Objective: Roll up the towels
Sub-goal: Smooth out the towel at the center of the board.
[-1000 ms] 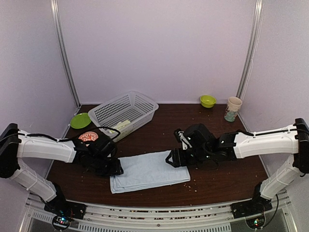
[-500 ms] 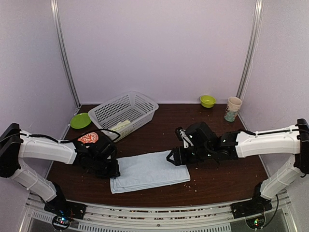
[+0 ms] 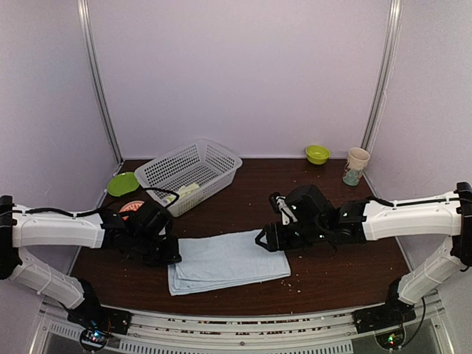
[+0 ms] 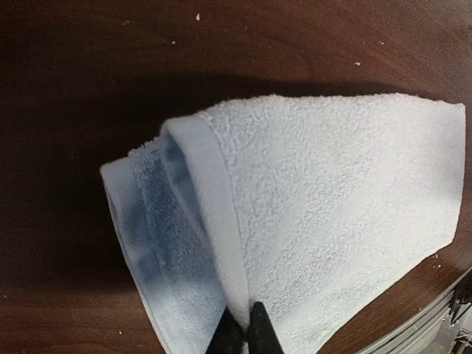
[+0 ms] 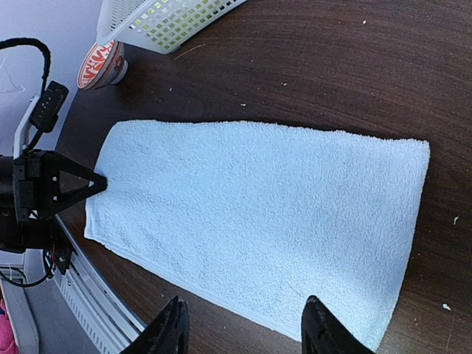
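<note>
The pale blue towel (image 3: pixel 228 259) lies folded flat on the dark table between the arms. My left gripper (image 3: pixel 171 254) is shut on its left edge, the fold pinched between the black fingertips (image 4: pixel 243 328), and the towel (image 4: pixel 332 206) spreads away from them. My right gripper (image 3: pixel 267 242) hovers open over the towel's right end, its fingers (image 5: pixel 247 324) wide apart above the towel (image 5: pixel 258 214) with nothing between them. A lime-green and yellow towel (image 3: pixel 188 190) lies inside the white mesh basket (image 3: pixel 190 171).
Beside the left arm stand a green plate (image 3: pixel 122 184) and a red-patterned bowl (image 3: pixel 133 209). At the back right are a small green bowl (image 3: pixel 318 153) and a printed cup (image 3: pixel 357 166). Metal rails run along the table's near edge.
My left gripper has closed from open onto the blue towel's left edge and its arm has risen a little. The right gripper has barely moved.
</note>
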You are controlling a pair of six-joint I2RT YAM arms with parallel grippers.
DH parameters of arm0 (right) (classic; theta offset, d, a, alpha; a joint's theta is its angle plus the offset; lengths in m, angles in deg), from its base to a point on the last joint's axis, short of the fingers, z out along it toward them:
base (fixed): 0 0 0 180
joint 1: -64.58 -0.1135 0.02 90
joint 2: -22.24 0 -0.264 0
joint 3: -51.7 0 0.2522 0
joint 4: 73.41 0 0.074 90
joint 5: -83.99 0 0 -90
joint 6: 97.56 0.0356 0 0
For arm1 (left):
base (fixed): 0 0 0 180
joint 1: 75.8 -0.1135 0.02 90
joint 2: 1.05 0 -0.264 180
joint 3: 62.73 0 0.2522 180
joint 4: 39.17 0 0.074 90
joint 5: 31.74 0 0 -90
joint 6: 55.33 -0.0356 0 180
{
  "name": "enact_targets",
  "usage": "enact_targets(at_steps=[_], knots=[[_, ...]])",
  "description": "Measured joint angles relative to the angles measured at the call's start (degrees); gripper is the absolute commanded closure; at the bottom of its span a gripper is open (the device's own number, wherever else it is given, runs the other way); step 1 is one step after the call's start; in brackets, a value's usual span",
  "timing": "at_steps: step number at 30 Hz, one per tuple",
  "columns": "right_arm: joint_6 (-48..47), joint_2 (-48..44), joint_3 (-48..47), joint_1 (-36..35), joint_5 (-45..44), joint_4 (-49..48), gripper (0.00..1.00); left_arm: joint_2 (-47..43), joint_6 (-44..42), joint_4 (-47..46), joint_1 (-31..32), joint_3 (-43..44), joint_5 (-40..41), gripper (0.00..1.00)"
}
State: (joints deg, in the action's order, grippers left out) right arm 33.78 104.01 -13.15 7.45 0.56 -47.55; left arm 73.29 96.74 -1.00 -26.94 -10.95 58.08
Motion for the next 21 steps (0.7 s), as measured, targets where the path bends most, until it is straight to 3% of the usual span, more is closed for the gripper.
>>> enact_targets(at_steps=[21], knots=[[3.06,1.66,3.17,2.73,-1.03,-0.42,0.43,-7.96,2.25,5.92,0.37,-4.92,2.4,1.0]])
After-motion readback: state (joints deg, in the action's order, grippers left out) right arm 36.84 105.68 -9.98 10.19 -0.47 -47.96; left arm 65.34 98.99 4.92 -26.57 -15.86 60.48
